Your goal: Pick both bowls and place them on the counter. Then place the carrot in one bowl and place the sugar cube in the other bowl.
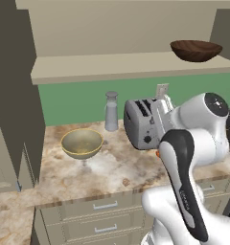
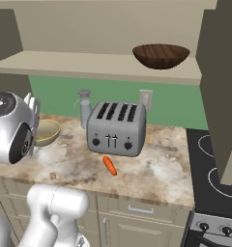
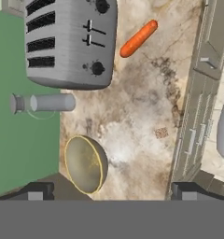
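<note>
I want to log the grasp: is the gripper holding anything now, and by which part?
Nothing is held. In the hand view the gripper is open above the counter; the beige bowl stands free below, between its fingertips.

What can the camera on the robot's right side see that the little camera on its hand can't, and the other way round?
The right base view alone takes in the dark wooden bowl up on the wall shelf and the stove at the counter's end. The hand view alone has the claw with its tips spread wide. Both take in the beige bowl on the counter, the toaster, the carrot, the tiny sugar cube and the grey shaker.
</note>
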{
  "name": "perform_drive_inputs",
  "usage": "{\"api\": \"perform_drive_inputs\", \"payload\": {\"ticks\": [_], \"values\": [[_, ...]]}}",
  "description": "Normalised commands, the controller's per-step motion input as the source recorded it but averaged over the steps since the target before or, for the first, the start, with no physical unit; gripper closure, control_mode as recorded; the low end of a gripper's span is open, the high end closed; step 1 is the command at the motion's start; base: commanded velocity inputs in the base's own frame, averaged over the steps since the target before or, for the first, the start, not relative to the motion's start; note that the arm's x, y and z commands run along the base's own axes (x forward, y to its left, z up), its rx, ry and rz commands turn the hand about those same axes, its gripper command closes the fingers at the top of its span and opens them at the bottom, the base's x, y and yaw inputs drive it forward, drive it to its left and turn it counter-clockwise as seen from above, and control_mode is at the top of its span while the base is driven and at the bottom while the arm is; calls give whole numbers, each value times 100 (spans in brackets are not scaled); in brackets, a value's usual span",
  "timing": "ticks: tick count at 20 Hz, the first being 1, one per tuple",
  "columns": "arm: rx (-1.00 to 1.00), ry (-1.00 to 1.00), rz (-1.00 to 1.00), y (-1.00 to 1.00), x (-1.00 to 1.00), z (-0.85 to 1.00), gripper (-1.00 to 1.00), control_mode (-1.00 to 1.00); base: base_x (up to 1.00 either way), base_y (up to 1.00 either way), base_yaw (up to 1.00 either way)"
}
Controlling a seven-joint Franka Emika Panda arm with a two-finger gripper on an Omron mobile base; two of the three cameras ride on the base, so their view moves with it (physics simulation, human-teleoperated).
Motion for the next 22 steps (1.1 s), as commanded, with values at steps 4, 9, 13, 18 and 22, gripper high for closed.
{"api": "perform_drive_inputs", "payload": {"ticks": [4,9,13,18,22], "values": [[0,-6,-8,-40,-33,53,-100,-100,0,0,0],[-2,-12,-11,-44,-28,48,-100,-100,0,0,0],[-1,-13,-12,-40,-23,49,-100,-100,0,0,0],[0,-28,-4,-43,-17,46,-100,-100,0,0,0],[0,-42,0,-45,-10,42,-100,-100,0,0,0]]}}
